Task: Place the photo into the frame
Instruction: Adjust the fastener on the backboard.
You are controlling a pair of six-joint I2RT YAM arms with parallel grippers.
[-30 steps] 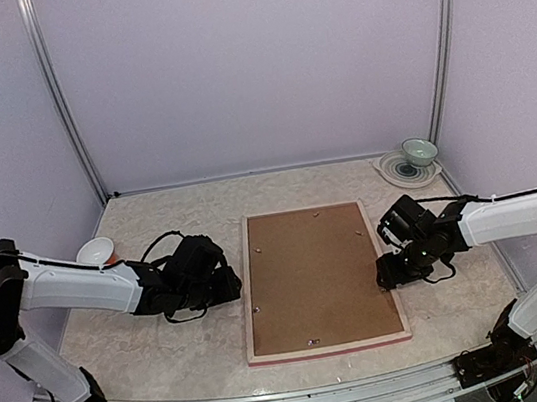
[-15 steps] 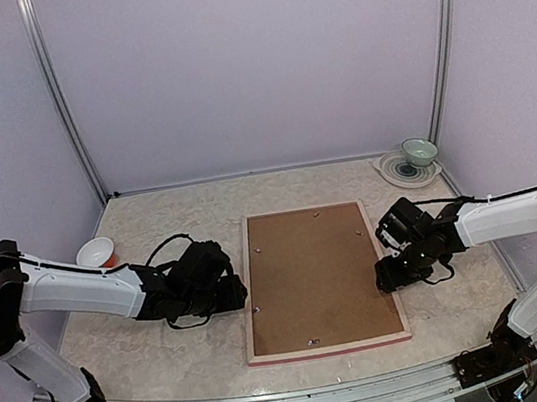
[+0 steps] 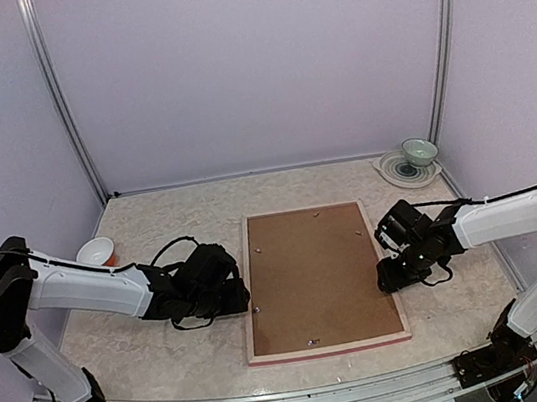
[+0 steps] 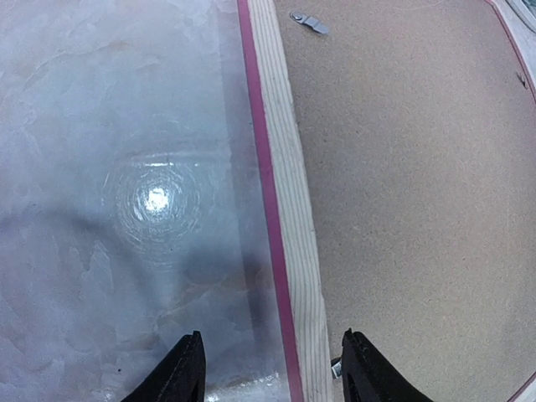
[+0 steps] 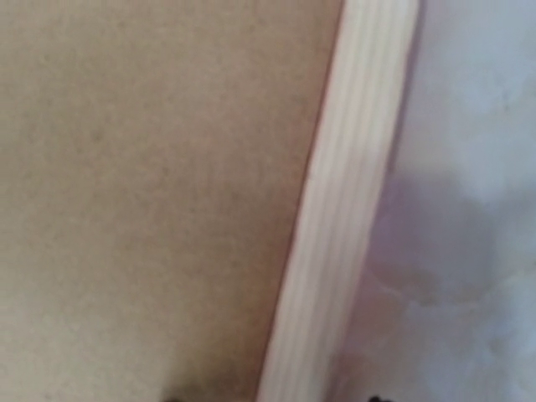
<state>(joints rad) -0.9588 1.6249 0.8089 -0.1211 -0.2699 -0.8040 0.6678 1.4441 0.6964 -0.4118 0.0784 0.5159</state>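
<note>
The frame [image 3: 250, 317] lies face down in the middle of the table, pale wood up with a pink outer edge. A brown backing board [image 3: 315, 275] fills it, and the photo is hidden. My left gripper [image 3: 241, 297] is low at the frame's left side. In the left wrist view it [image 4: 272, 375] stands open, and its fingers straddle the left rail [image 4: 289, 209]. My right gripper [image 3: 385, 276] sits over the right side. In the blurred right wrist view it [image 5: 272, 399] is open, and only its tips show on either side of the right rail [image 5: 347, 201].
A small white bowl [image 3: 95, 252] with an orange outside stands at the left, behind my left arm. A green bowl [image 3: 420, 150] on a patterned plate [image 3: 398, 174] sits in the back right corner. A metal clip [image 4: 310, 23] lies on the backing board.
My left gripper has slid right, up to the frame's left rail. My right gripper has stayed almost still over the right rail. The frame has not moved.
</note>
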